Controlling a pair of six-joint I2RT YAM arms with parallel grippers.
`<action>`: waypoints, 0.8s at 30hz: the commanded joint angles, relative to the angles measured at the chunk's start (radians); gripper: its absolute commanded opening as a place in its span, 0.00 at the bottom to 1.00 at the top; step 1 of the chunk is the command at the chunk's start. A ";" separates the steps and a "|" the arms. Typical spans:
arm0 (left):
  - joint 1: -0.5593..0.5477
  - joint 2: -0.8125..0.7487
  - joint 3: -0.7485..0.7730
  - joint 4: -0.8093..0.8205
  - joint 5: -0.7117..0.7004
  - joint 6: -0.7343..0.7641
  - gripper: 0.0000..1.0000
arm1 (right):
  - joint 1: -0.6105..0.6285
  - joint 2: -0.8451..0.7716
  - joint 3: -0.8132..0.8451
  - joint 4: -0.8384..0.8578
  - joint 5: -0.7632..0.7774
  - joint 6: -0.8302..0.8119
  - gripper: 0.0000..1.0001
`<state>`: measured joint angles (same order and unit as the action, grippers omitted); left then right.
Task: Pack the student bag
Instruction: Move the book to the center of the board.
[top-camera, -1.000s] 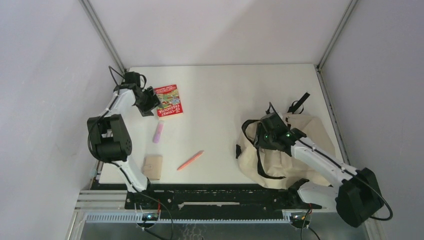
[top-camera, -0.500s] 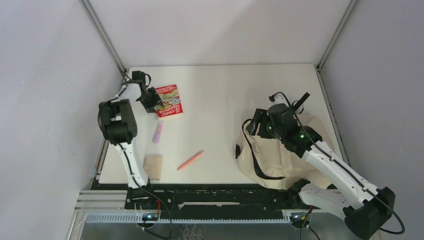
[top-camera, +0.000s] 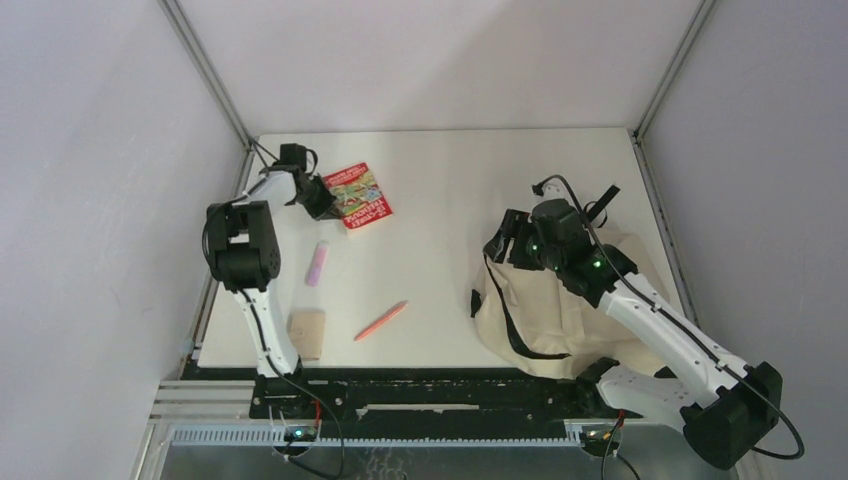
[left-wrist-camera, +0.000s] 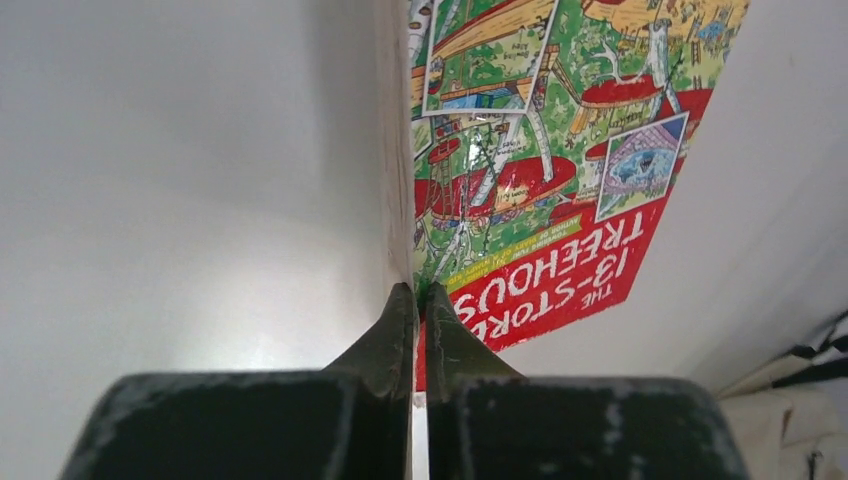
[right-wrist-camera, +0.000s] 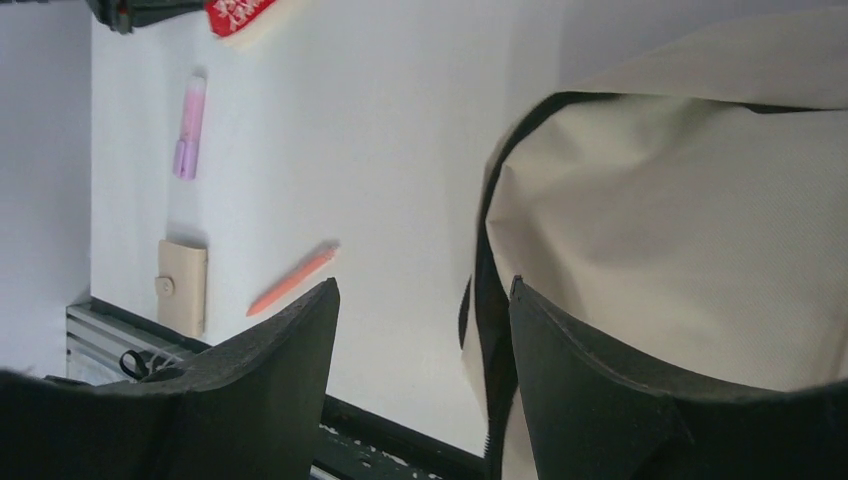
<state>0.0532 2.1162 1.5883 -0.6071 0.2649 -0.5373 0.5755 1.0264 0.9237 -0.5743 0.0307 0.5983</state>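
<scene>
The student bag (top-camera: 550, 310) lies slumped on the table's (top-camera: 450, 170) right near side. The right gripper (right-wrist-camera: 422, 290) hangs over the bag's black-edged left rim, its fingers spread and holding nothing. To the left lie an orange pen (top-camera: 380, 320), a beige wallet (top-camera: 307, 333) and a pink tube (top-camera: 317, 263). At the far left, the left gripper (left-wrist-camera: 415, 292) pinches the edge of the red book (top-camera: 362, 195).

A broad lane is left down the middle of the white table (top-camera: 450, 200), bounded left by a lilac plastic tube (top-camera: 317, 263), orange pen (top-camera: 380, 320) and beige wallet (top-camera: 307, 333), right by the slumped cream canvas backpack (top-camera: 560, 305). The far left is blocked by a red illustrated paperback (top-camera: 360, 196).
</scene>
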 joint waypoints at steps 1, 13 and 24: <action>-0.092 -0.135 -0.170 0.132 0.057 -0.158 0.00 | -0.002 0.034 0.061 0.096 -0.041 0.034 0.71; -0.406 -0.432 -0.450 0.252 -0.105 -0.439 0.45 | 0.059 0.336 0.188 0.197 -0.082 0.035 0.71; -0.253 -0.381 -0.155 0.118 -0.137 -0.132 0.63 | 0.074 0.730 0.413 0.162 -0.069 0.033 0.69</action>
<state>-0.2493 1.5887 1.2438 -0.4381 0.1070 -0.8280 0.6441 1.6363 1.2156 -0.4137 -0.0517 0.6239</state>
